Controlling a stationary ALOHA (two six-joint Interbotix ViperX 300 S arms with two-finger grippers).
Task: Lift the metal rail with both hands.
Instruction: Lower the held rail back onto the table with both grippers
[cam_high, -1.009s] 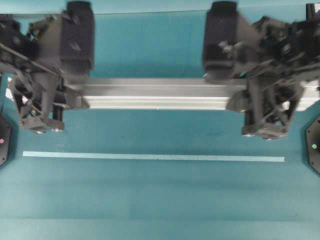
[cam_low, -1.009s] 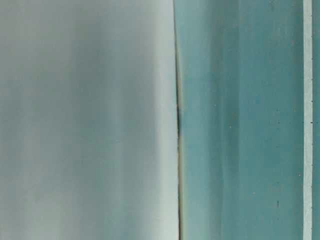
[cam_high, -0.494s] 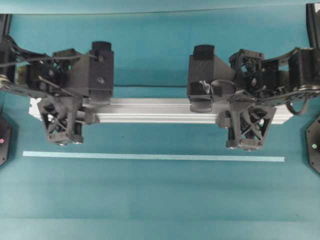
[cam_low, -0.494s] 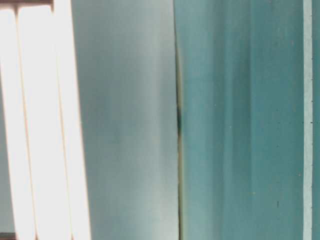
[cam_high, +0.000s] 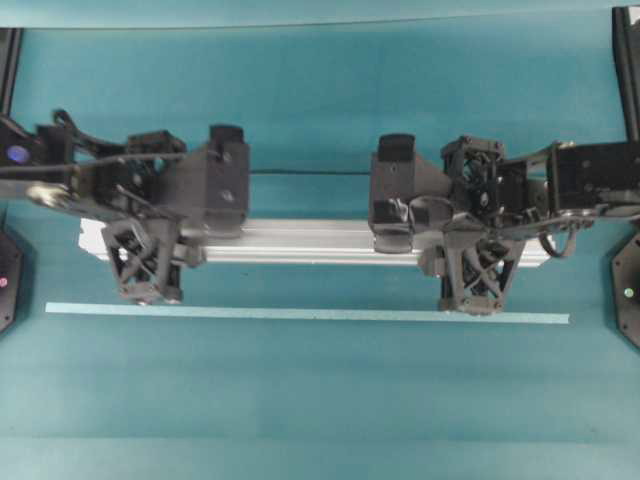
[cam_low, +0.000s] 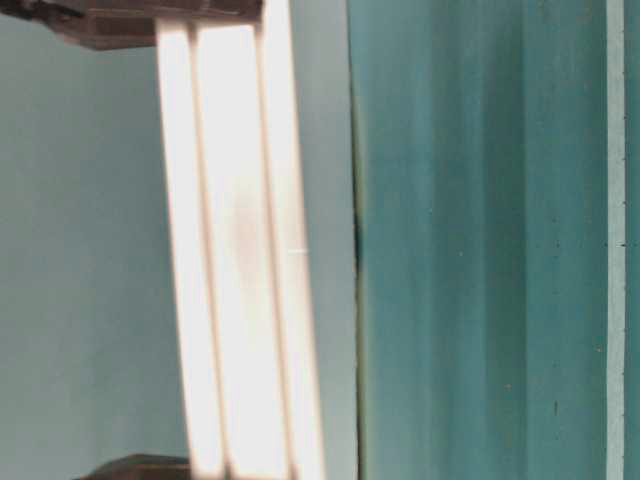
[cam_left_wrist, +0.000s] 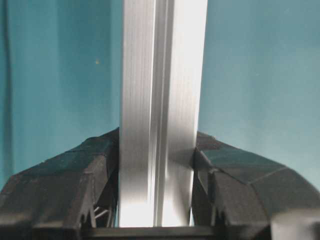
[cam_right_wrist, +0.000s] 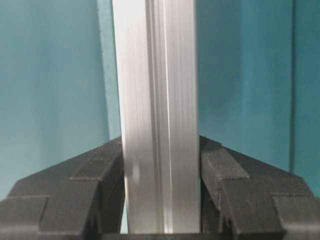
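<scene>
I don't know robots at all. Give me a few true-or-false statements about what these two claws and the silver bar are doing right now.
1. Both claws clamp the metal rail. True: the left gripper and right gripper each have fingers pressed on its sides.
2. The left gripper is empty. False: it holds the rail.
3. A pale tape line lies on the table. True.
4. The rail crosses the tape. False: they run parallel, apart.
</scene>
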